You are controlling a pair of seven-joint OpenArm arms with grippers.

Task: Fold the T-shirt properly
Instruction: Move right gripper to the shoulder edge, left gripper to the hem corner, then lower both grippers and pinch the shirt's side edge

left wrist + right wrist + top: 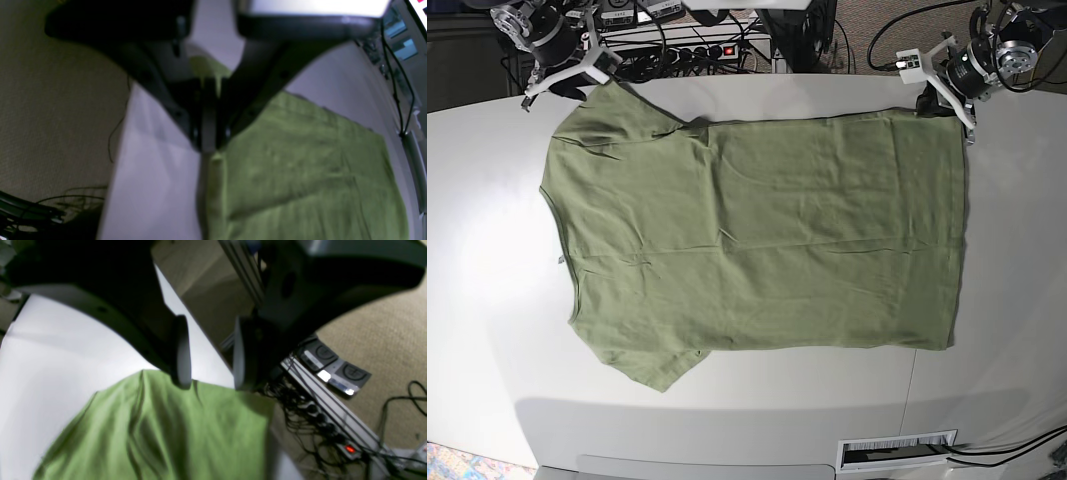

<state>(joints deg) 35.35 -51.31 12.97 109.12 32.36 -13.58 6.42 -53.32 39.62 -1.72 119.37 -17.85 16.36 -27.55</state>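
White tabletop [487,200] under my cameras carries the T-shirt [757,240] spread flat, sleeves to one end, hem to the other; no fold is made yet, so I judge the whole job remains. My left gripper [209,146] is pinched tight on a hem corner. My right gripper [208,380] stands with jaws partly open just over the sleeve edge, holding nothing.

Black pincer fingers [181,353], white brackets, silver motors.
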